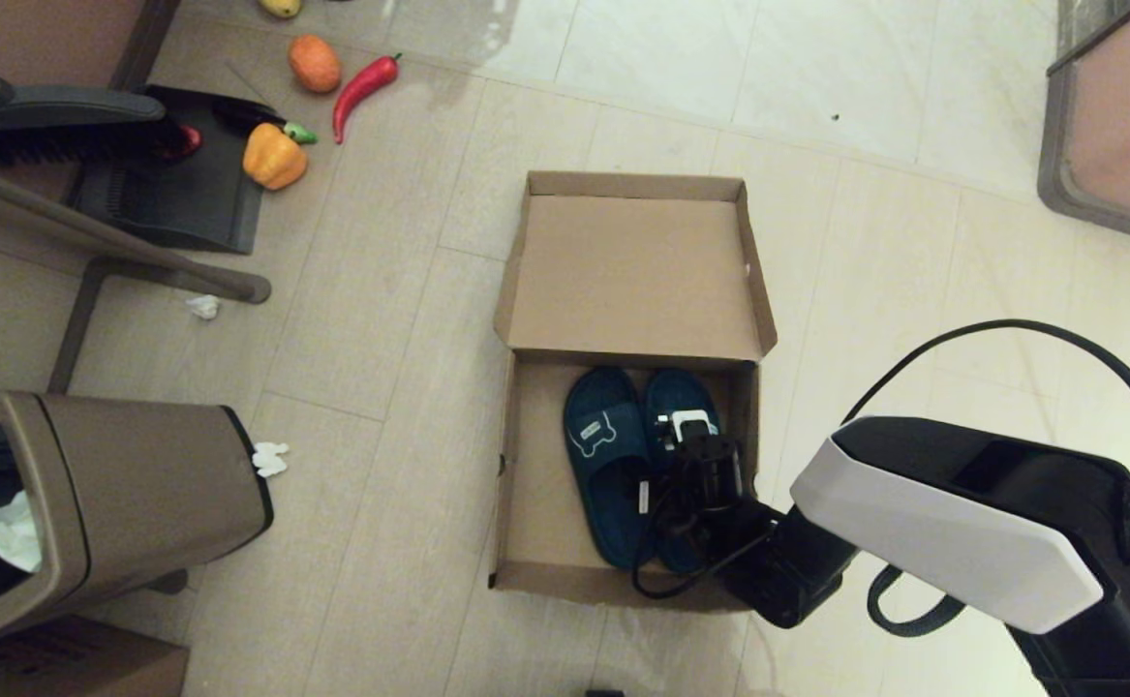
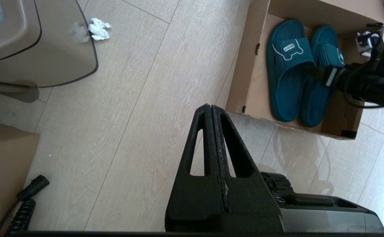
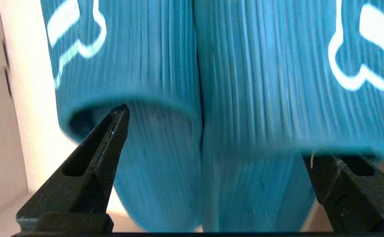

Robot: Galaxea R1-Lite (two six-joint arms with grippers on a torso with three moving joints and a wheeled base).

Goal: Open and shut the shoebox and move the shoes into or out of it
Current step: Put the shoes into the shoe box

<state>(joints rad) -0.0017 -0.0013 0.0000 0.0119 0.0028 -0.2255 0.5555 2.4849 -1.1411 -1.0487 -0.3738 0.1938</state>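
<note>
Right gripper [image 3: 211,144] is down inside the shoebox [image 1: 526,484], jaws spread wide, and the wrist view shows one black finger [image 3: 109,138] poking under the strap edge of one slipper while the other finger sits at the far side of the second slipper's strap. Nothing is clamped: both straps sit between the fingers, which stand well apart. From the head view the gripper hangs over the shoe nearer the box's right wall, its cables looping across the heels.

Shoes [image 1: 637,455] lie side by side on the shoebox floor, touching along their inner edges, toes toward the hinged lid, and the white bear outline on the left slipper's strap shows clearly. Shoebox lid [image 1: 634,261] is thrown fully open, tilted back at an angle on the far side of the box.

Left gripper [image 2: 211,110] hangs over bare floor off the shoebox's near left corner, its two fingers pressed together with nothing between them.

Left of the shoebox stands a brown bin [image 1: 109,503] with a white scrap of paper [image 1: 270,459] beside it. Beyond it, far left of the shoebox, lie a dustpan [image 1: 177,194], a yellow pepper [image 1: 274,157], a red chilli [image 1: 363,89] and an orange fruit [image 1: 314,63].
</note>
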